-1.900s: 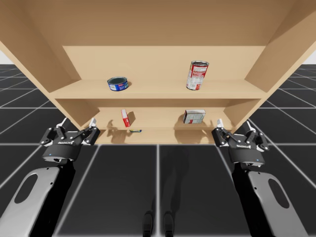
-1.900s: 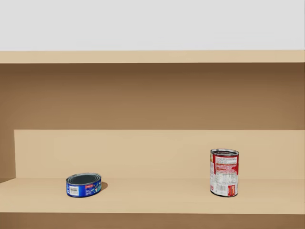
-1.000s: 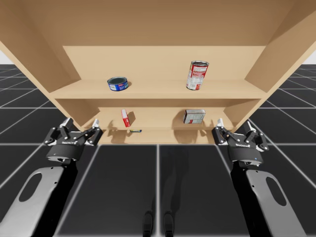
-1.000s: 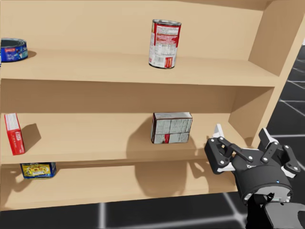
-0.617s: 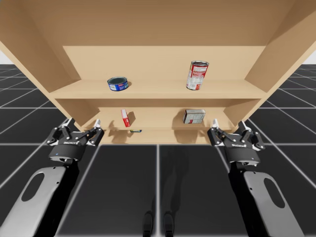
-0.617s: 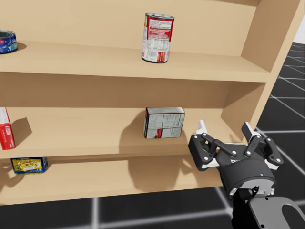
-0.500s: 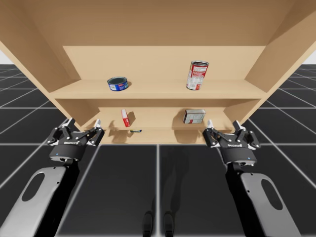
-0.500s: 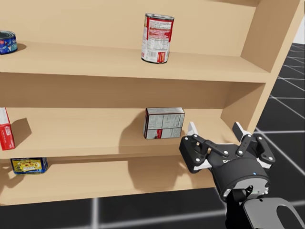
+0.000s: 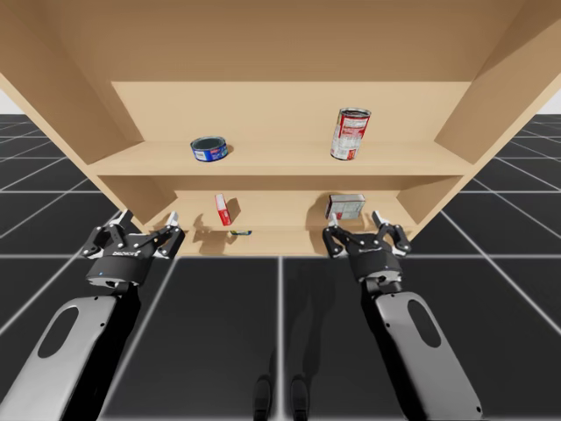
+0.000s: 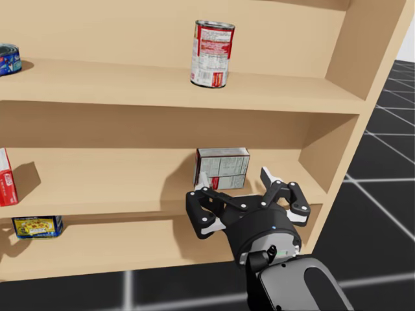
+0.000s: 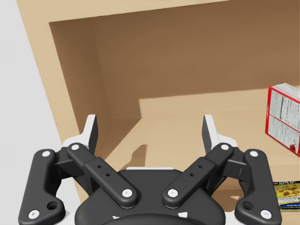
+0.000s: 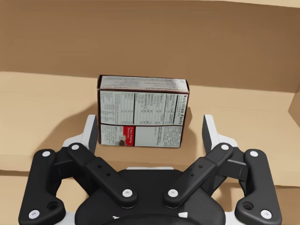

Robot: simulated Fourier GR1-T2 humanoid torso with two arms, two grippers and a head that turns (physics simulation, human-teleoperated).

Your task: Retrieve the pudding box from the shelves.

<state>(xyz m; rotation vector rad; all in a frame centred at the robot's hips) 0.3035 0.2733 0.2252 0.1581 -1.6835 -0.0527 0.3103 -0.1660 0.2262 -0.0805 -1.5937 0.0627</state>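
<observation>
My right tool (image 12: pixel 150 126) is spread wide, holding nothing — the pudding box (image 12: pixel 143 111) stands just ahead; left tool (image 11: pixel 150 125) spread too.

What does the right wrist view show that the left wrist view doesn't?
Right wrist view: the pudding box standing on a shelf board, just ahead of my open right gripper. Left wrist view: a red-and-white box ahead and to one side of my open left gripper, a yellow box on the board below it, and a side wall. Shared: the tan shelves.
</observation>
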